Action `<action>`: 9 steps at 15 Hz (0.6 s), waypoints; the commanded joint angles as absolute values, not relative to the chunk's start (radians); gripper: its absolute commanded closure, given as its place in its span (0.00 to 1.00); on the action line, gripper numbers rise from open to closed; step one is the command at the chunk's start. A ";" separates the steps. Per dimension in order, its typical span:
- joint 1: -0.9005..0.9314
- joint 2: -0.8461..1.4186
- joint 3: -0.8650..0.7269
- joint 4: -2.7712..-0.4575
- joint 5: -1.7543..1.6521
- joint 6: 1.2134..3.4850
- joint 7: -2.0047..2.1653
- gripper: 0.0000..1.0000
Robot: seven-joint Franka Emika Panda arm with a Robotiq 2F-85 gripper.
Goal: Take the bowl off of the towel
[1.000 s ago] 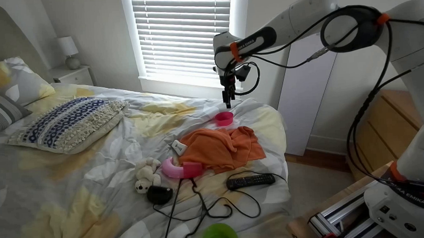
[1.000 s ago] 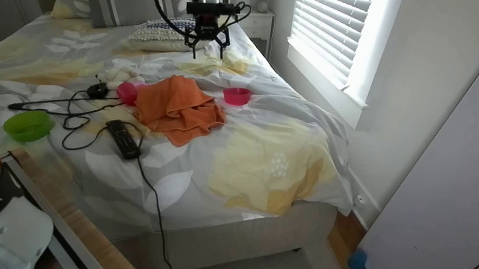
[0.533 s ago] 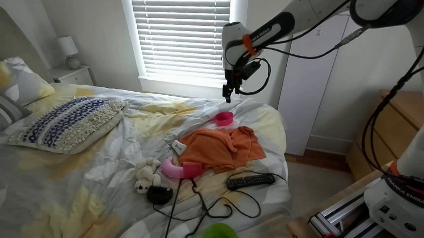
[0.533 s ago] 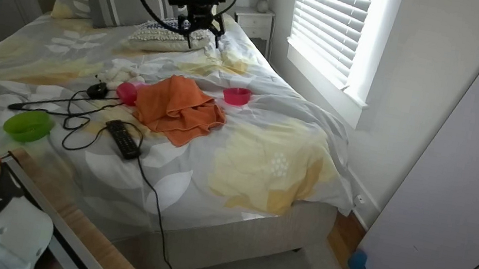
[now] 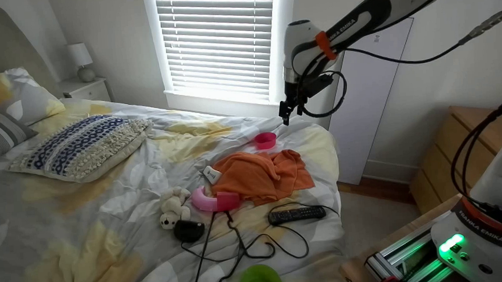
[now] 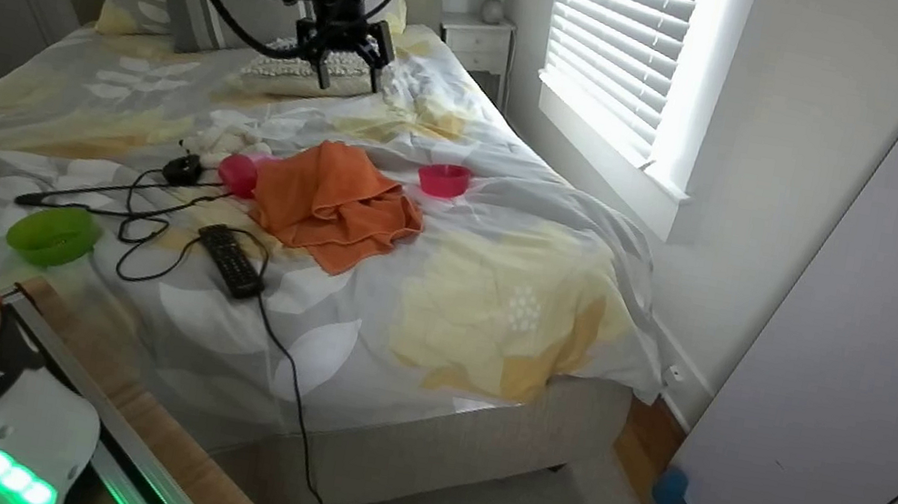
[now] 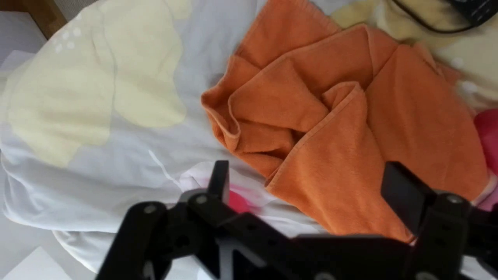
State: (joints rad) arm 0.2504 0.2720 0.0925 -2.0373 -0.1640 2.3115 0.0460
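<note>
A pink bowl (image 5: 265,141) stands upright on the bed beside the orange towel (image 5: 257,175), with a narrow gap between them. Both also show in an exterior view, the bowl (image 6: 443,181) to the right of the crumpled towel (image 6: 337,205). My gripper (image 5: 292,117) is open and empty, in the air above the bed; it also shows in an exterior view (image 6: 349,85). In the wrist view the fingers (image 7: 307,171) are wide apart over the towel (image 7: 338,136). Only a small part of the bowl (image 7: 238,201) shows there, beside a finger that hides the rest.
A green bowl (image 5: 260,278) is at the near bed edge. A curved pink object (image 5: 213,199), a white plush toy (image 5: 173,207), a black device (image 5: 189,231), a remote (image 5: 297,215) and loose cables lie near the towel. The window wall (image 6: 613,161) stands beyond the bed.
The arm has drawn back toward its base, and the open gripper has moved with it. Green lights have come on at the base. The bowl and the towel have not moved.
</note>
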 commanded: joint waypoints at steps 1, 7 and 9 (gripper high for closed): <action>0.217 0.075 0.125 -2.287 -0.122 2.389 0.053 0.00; 0.199 -0.037 0.140 -2.421 -0.096 2.397 0.026 0.00; 0.196 -0.080 0.143 -2.458 -0.092 2.400 0.022 0.00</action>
State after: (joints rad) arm 0.2139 -0.0794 0.1250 -2.4592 -0.0952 2.4019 0.0242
